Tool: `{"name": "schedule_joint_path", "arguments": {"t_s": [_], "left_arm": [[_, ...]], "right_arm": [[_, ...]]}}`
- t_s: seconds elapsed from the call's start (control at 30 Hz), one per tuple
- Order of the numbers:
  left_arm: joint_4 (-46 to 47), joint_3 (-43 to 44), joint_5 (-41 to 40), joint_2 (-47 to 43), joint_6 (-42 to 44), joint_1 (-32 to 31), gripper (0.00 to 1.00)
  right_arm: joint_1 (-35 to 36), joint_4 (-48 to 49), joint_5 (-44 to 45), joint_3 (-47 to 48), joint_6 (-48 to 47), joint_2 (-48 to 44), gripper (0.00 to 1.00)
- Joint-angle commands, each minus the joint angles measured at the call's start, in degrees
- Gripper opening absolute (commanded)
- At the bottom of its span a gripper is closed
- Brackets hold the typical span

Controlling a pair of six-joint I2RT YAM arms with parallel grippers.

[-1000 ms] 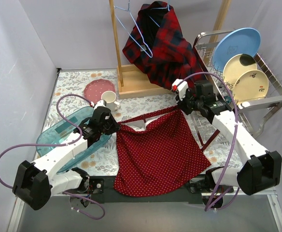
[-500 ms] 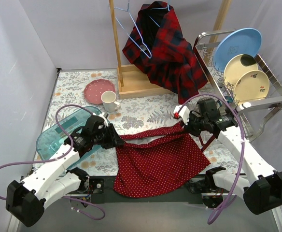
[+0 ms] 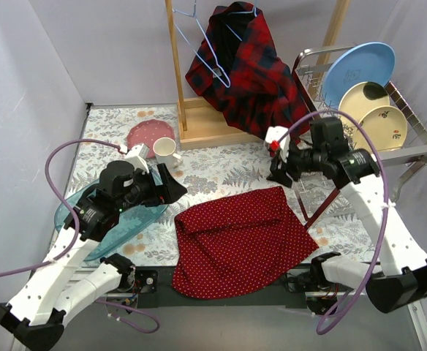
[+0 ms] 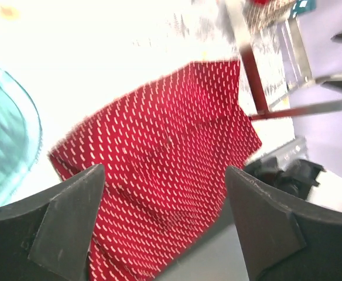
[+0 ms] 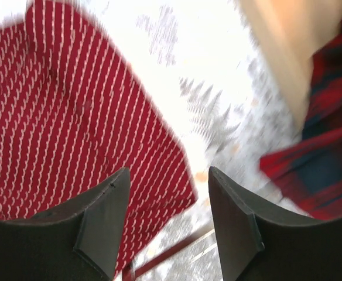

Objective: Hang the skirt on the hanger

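The skirt (image 3: 239, 238), red with white dots, lies flat on the table near the front edge, its waistband side folded over at the far left. It lies in the middle of the left wrist view (image 4: 171, 152) and shows in the right wrist view (image 5: 71, 117). A light blue wire hanger (image 3: 202, 47) hangs from the wooden rack at the back. My left gripper (image 3: 171, 191) hovers open by the skirt's left top corner, its jaws (image 4: 164, 175) wide with nothing between them. My right gripper (image 3: 276, 172) hangs open above the skirt's right top corner, also with nothing held (image 5: 168, 175).
A red plaid shirt (image 3: 250, 69) drapes over the rack beside the hanger. A dish rack (image 3: 411, 150) with plates stands at the right. A white mug (image 3: 166, 152), a pink plate (image 3: 144, 135) and a teal tray (image 3: 74, 212) sit at the left.
Both grippers have opened and let go of the skirt's waistband. The skirt has dropped flat onto the table, and both arms have lifted away from it.
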Motion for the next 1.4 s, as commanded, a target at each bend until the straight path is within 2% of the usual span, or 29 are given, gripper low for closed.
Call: {"name": "schedule_joint_path", "arguments": {"t_s": [0.0,0.1,0.17,0.2,0.27,0.3,0.43,0.47,0.63,1.0,1.23,1.37], "left_arm": [[9.0,-2.7,-5.6,-1.0,8.3,0.4,0.88],[15.6,-6.2,-8.1,-0.5,12.0,0.4,0.93],[17.5,-7.2,-8.3,0.7,14.6,0.4,0.94],[18.5,-7.6,-11.5,1.0,15.2,0.4,0.94],[19.1,-9.1,-13.8,1.0,16.2,0.4,0.95],[19.8,-9.8,-15.1,0.6,16.8,0.4,0.96],[24.3,-15.2,-14.8,-3.9,16.6,0.4,0.98],[25.1,-16.6,-14.8,-4.9,16.5,0.4,0.98],[27.5,-20.2,-16.9,-9.6,16.2,0.4,0.98],[27.0,-20.0,-19.0,-8.6,16.3,0.4,0.98],[27.0,-20.2,-19.3,-8.5,16.4,0.4,0.98],[26.9,-20.1,-19.8,-8.6,16.3,0.4,0.98]], "right_arm": [[1.5,10.0,-4.6,11.7,10.6,6.5,0.63],[2.1,19.6,-3.2,21.0,20.7,12.7,0.64],[2.3,23.7,-1.5,27.9,26.3,18.2,0.67],[2.5,26.1,-1.4,30.1,29.8,20.2,0.71],[2.8,27.4,0.0,37.5,32.4,26.2,0.72],[3.0,28.3,0.5,40.1,35.1,28.3,0.78],[3.7,30.3,5.1,51.1,41.8,38.4,0.79],[3.9,31.4,6.9,52.6,42.9,39.7,0.85],[4.9,34.8,12.3,62.4,46.7,48.7,0.85],[7.0,40.7,20.9,69.7,45.8,58.5,0.72],[7.6,44.3,23.1,72.0,46.1,62.3,0.62],[7.7,45.9,24.5,72.4,46.2,63.9,0.51]]}}
